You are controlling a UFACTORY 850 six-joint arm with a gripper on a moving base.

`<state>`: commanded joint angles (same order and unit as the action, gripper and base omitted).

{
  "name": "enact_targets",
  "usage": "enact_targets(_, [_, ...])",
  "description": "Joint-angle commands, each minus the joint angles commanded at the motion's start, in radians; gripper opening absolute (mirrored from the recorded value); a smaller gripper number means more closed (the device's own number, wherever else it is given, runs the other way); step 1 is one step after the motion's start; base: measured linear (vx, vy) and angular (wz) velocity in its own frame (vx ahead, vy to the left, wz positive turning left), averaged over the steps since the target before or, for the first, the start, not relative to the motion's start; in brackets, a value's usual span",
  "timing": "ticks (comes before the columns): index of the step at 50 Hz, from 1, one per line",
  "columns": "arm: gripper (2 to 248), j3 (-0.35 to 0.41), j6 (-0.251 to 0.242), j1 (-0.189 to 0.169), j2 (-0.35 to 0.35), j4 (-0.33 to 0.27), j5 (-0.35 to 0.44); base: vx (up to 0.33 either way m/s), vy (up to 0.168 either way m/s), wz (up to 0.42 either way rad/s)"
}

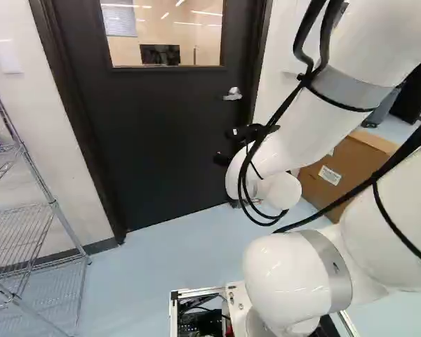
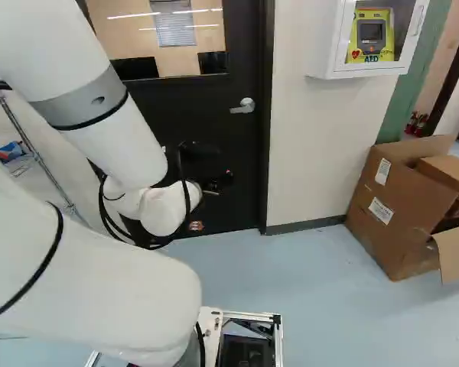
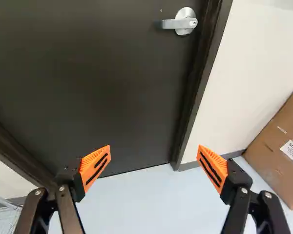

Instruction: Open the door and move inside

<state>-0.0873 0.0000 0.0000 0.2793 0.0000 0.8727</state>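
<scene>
My gripper (image 1: 228,146) is in front of the black door (image 1: 161,119), lower than its silver lever handle (image 1: 233,94) in the left base view. Seen from the wrist, the gripper (image 3: 154,163) has its two orange-padded fingers wide apart, with nothing between them. The handle (image 3: 184,22) lies well ahead of the fingers, near the door edge by the frame, and nothing touches it. The door (image 3: 97,83) stands closed in its dark frame. In the right base view the handle (image 2: 245,105) shows plainly, clear of the arm, while the dark gripper is hard to make out.
A wire shelf (image 1: 52,203) stands left of the door. Right of the door are a white wall (image 2: 314,145), an AED cabinet (image 2: 371,73) mounted on it and an opened cardboard box (image 2: 390,222) on the floor (image 2: 306,298).
</scene>
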Motion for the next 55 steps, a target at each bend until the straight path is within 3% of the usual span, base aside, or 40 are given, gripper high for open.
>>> enact_targets(19, [247, 0.000, 0.000, 0.000, 0.000, 0.000, 0.000, 0.131, -0.023, 0.131])
enact_targets(55, [247, 0.000, 0.000, 0.000, 0.000, 0.000, 0.000, 0.117, -0.009, -0.010])
